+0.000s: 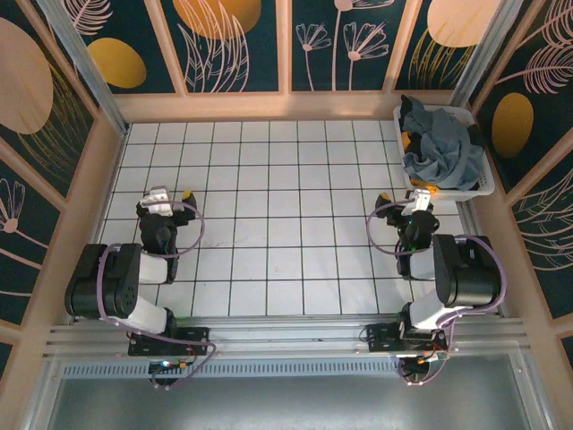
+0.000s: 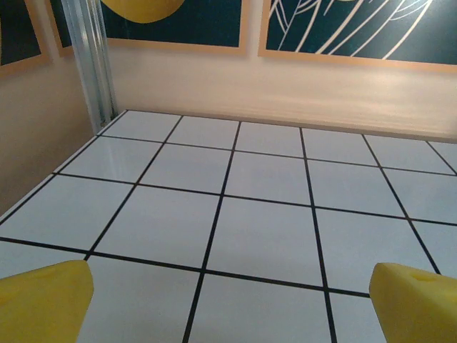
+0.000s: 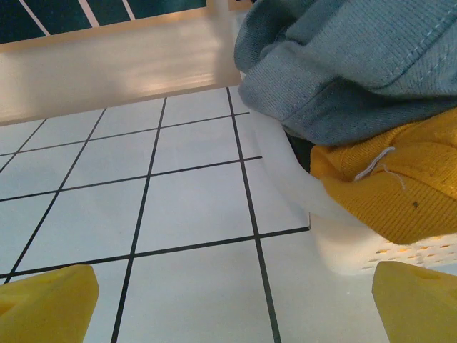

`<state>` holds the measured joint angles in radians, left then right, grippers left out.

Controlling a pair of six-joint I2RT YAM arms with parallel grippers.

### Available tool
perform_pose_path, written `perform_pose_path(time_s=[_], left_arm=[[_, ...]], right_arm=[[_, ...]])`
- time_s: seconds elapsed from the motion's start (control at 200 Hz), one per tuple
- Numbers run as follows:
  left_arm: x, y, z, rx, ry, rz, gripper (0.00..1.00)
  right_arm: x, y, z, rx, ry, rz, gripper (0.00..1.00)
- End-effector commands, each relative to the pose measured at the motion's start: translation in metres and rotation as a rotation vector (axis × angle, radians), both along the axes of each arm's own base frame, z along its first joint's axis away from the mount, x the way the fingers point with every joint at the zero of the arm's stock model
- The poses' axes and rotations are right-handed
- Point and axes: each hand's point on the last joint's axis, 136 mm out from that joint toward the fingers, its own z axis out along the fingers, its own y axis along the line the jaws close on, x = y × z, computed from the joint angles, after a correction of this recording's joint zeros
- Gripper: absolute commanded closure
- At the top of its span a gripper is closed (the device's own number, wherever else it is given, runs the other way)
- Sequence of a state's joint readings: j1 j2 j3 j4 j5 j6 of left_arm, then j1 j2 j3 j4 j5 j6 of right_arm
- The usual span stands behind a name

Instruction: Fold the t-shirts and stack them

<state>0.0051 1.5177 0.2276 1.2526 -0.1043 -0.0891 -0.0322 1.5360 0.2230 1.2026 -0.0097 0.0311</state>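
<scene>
The t-shirts lie crumpled together in a white slatted basket (image 1: 483,184) at the back right. A slate grey-blue one (image 1: 436,143) is heaped on top, with orange-yellow cloth (image 1: 423,189) and a bit of black (image 1: 474,139) showing under it. In the right wrist view the grey-blue shirt (image 3: 357,64) hangs over the basket's rim (image 3: 343,250), above the orange-yellow shirt (image 3: 400,186). My right gripper (image 1: 407,195) (image 3: 232,314) stands open just in front of the basket, nothing between its yellow fingertips (image 3: 46,304). My left gripper (image 1: 168,195) (image 2: 228,314) stands open over bare tiles on the left.
The white tiled table (image 1: 269,179) is walled in by patterned panels on three sides. A metal post (image 2: 89,64) stands in the far left corner. The stretch of tiles between the two arms lies bare.
</scene>
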Motion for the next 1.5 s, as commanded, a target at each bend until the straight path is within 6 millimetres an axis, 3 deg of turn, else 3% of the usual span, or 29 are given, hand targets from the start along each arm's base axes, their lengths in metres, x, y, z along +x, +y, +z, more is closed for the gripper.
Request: perform_pose_path(time_s=[0.0,0.711,0.796,0.881,0.926,0.981,1.031,1.076,1.091,1.126,1.176,1.221,1.281,1.341,1.406,1.496], left_arm=[[0.004,-0.004,0.007,0.013,-0.019,-0.02,0.01],[0.004,-0.004,0.007,0.013,-0.02,-0.021,0.01],[0.0,0.001,0.014,0.011,-0.038,0.008,0.01],[0.0,0.01,0.035,0.018,-0.023,0.095,0.01],[0.0,0.012,0.059,0.012,-0.062,0.126,0.01],[-0.001,0.006,0.101,0.028,-0.152,0.133,0.01],[0.002,0.012,0.135,-0.035,-0.209,0.206,0.01],[0.009,0.032,0.159,-0.257,-0.219,0.347,0.01],[0.01,0.037,0.148,-0.339,-0.154,0.407,0.01],[0.013,0.043,0.154,-0.482,-0.07,0.5,0.01],[0.02,0.047,0.164,-0.598,-0.038,0.588,0.01],[0.043,0.032,0.176,-0.62,-0.006,0.492,0.01],[0.078,-0.003,0.192,-0.637,0.047,0.292,0.01],[0.1,-0.036,0.199,-0.689,0.087,0.149,0.01],[0.112,-0.074,0.21,-0.702,0.105,0.003,0.01],[0.113,-0.128,0.225,-0.654,0.126,-0.167,0.01]], right_arm=[[0.006,0.002,0.013,-0.016,-0.046,0.02,0.01],[0.006,0.002,0.013,-0.018,-0.046,0.02,0.01],[0.005,0.001,0.022,-0.04,-0.053,-0.015,0.01],[0.009,0.01,0.055,-0.096,-0.054,-0.042,0.01],[0.009,0.022,0.095,-0.127,-0.126,-0.045,0.01],[0.009,0.031,0.152,-0.102,-0.208,-0.1,0.01],[0.016,0.027,0.189,0.003,-0.18,-0.165,0.01],[0.025,0.017,0.206,0.124,-0.079,-0.203,0.01],[0.026,0.011,0.21,0.161,-0.046,-0.234,0.01],[0.029,-0.01,0.219,0.252,-0.005,-0.34,0.01],[0.043,-0.024,0.227,0.259,0.048,-0.341,0.01],[0.052,-0.042,0.228,0.247,0.097,-0.413,0.01],[0.063,-0.066,0.225,0.23,0.157,-0.504,0.01],[0.075,-0.085,0.219,0.222,0.2,-0.521,0.01],[0.085,-0.105,0.207,0.245,0.256,-0.526,0.05],[0.093,-0.13,0.183,0.265,0.332,-0.547,0.07]])
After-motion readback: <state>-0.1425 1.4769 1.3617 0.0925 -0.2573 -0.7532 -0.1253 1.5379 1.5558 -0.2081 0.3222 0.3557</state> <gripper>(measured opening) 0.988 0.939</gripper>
